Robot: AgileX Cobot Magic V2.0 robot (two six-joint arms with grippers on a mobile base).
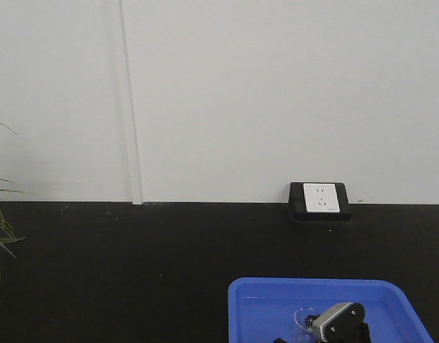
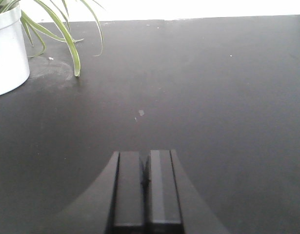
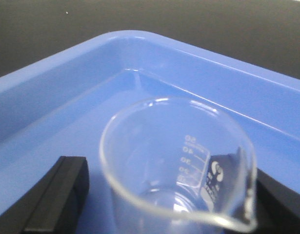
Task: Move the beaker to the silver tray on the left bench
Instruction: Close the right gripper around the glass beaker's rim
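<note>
Glass, clear and printed with white graduation marks, the beaker [image 3: 174, 161] stands upright inside the blue plastic tray [image 3: 52, 83], near the middle of its floor with its pouring lip facing the right wrist camera. The right gripper [image 3: 159, 185] brackets it. Of its 2 black fingers [image 3: 57, 195], the one on the left of the view shows a strip of blue tray between it and the glass. The other sits close against or just behind the far wall, and contact there cannot be confirmed. The fingers read as spread around the beaker, not yet clamped.

The left gripper [image 2: 146, 170] hangs over the bare black counter [image 2: 213, 97] with its fingers pressed together and nothing between them. A white potted plant [image 2: 8, 48] stands at the far left of that view. The silver tray appears in none of the 3 views.

The step in hand looks like the grasp itself. The next move probably calls for a gentle, centred squeeze on the thin glass. After that comes a straight lift high enough to pass the blue tray's rim before any sideways carry toward the silver tray, which will have to be brought into view first.
</note>
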